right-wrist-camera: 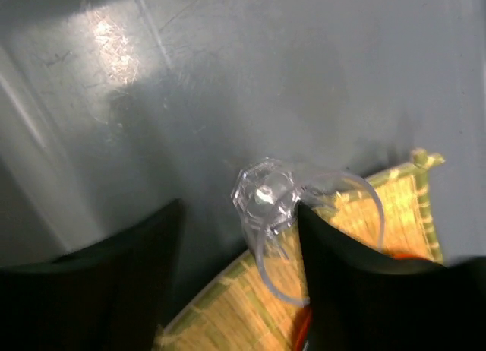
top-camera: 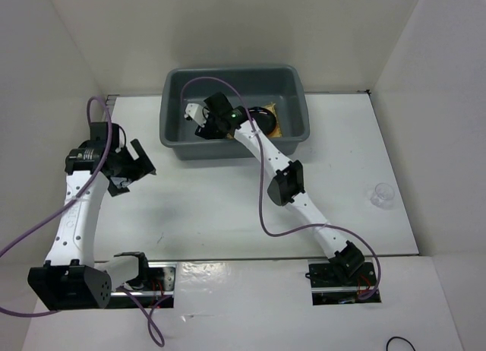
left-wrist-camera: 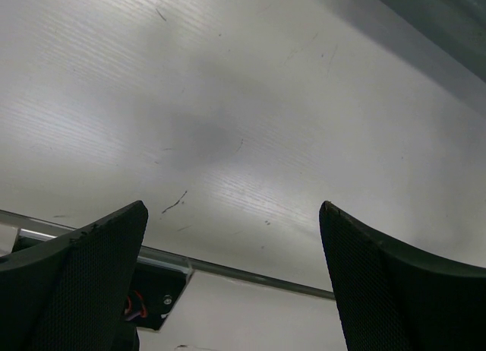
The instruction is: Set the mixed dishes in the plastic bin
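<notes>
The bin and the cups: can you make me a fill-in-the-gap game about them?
1. In the bin, a clear cup lies on its side, partly over the yellow woven ____.
2. A second cup stands on the table, to the ____ of the bin.
3. The left gripper is open over the table and holds ____.

Missing words: mat; right; nothing.

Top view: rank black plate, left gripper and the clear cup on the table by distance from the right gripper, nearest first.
1. Black plate, inside the bin beside the right gripper.
2. Left gripper, over the table, left of the bin.
3. Clear cup, far right on the table.
</notes>
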You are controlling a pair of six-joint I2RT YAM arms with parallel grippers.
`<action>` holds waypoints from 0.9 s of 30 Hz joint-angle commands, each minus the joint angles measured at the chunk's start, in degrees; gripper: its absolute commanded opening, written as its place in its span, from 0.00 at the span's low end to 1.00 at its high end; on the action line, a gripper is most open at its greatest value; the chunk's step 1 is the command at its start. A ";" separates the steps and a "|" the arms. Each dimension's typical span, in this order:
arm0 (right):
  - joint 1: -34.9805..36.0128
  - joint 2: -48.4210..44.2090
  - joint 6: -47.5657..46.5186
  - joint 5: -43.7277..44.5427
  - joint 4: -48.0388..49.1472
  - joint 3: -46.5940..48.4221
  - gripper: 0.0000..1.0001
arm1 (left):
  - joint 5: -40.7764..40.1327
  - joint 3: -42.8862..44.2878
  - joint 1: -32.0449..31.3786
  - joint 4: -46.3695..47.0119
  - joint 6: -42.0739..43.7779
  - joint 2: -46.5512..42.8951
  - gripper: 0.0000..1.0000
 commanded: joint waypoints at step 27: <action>-46.30 -64.20 19.96 8.39 -10.33 -61.98 0.94 | 4.40 -6.01 0.41 12.08 2.06 4.88 1.00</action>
